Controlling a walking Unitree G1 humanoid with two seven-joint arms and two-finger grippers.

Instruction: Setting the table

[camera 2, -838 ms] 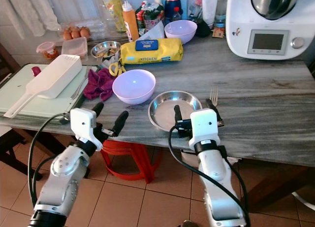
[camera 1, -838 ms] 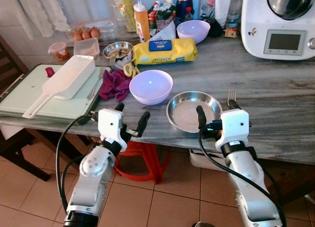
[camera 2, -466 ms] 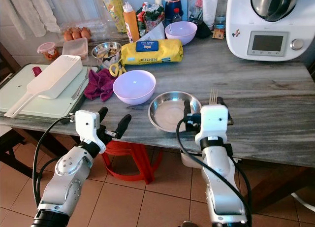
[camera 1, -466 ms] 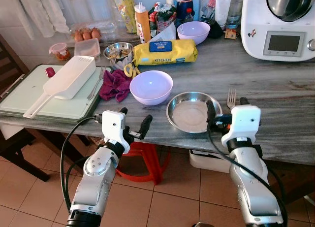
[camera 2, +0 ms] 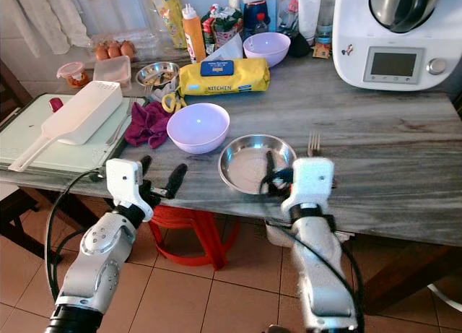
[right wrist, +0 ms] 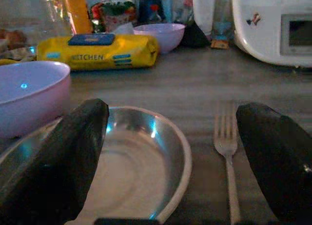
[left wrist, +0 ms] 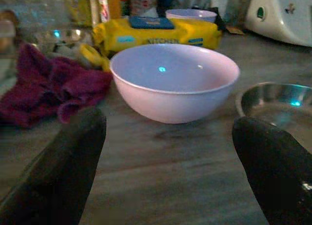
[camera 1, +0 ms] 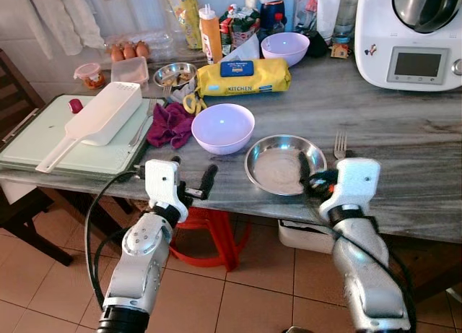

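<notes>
- We hold our right gripper at the near edge of the grey marble-look table; its two black fingers are spread wide, one over the steel plate, the other on the far side of the fork; nothing is gripped between them.
- The fork lies flat on the table just beside the plate's right rim, tines pointing away from us; we cannot tell whether the finger beside it touches it.
- We hold our left gripper at the table's front edge, facing the lilac bowl; its fingers are parted and empty.
- The lilac bowl stands upright just left of the steel plate, close to it but apart; a crumpled maroon cloth lies against the bowl's left side.
- Behind the bowl lies a yellow pack marked KITCHEN; beyond it stands a second lilac bowl.
- At the left a pale green tray carries a white scoop-like container with a long handle.
- A white kitchen machine with a small screen stands at the far right corner.
- A red stool stands on the tiled floor under the table.
</notes>
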